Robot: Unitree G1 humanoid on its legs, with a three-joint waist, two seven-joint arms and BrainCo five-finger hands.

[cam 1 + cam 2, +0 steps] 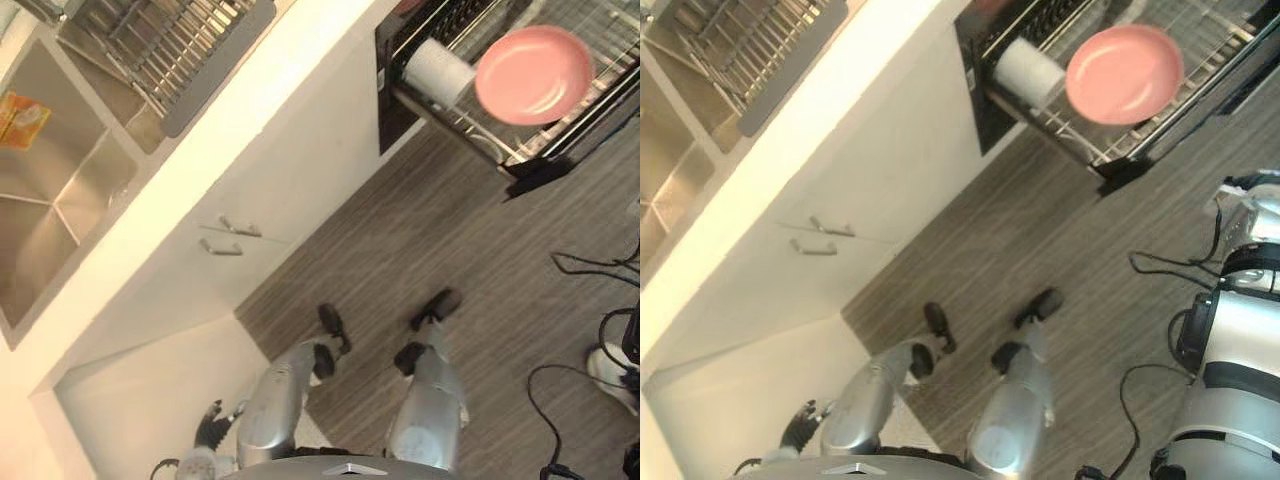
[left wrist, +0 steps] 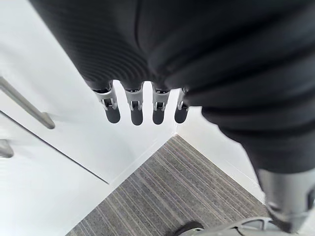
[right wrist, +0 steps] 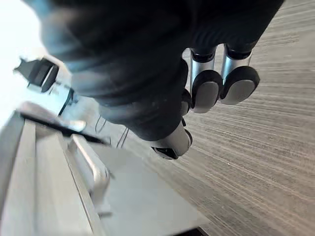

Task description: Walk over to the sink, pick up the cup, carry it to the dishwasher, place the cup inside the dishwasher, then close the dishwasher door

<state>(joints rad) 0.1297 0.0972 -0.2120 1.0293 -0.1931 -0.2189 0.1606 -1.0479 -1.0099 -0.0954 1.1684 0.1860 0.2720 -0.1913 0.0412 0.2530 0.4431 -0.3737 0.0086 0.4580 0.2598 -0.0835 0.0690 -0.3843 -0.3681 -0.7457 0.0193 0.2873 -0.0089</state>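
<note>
Hanging, relaxed: left hand (image 2: 132, 104); moving, fingers closing: right hand (image 3: 214, 87).

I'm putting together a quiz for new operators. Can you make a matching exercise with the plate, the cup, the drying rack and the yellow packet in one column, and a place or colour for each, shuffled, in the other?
1. plate
2. cup
3. drying rack
4. yellow packet

A. in the sink
B. on the countertop beside the sink
C. white, in the dishwasher rack
D. pink, in the dishwasher rack

Pairs: 1-D, 2-C, 3-B, 4-A.
</note>
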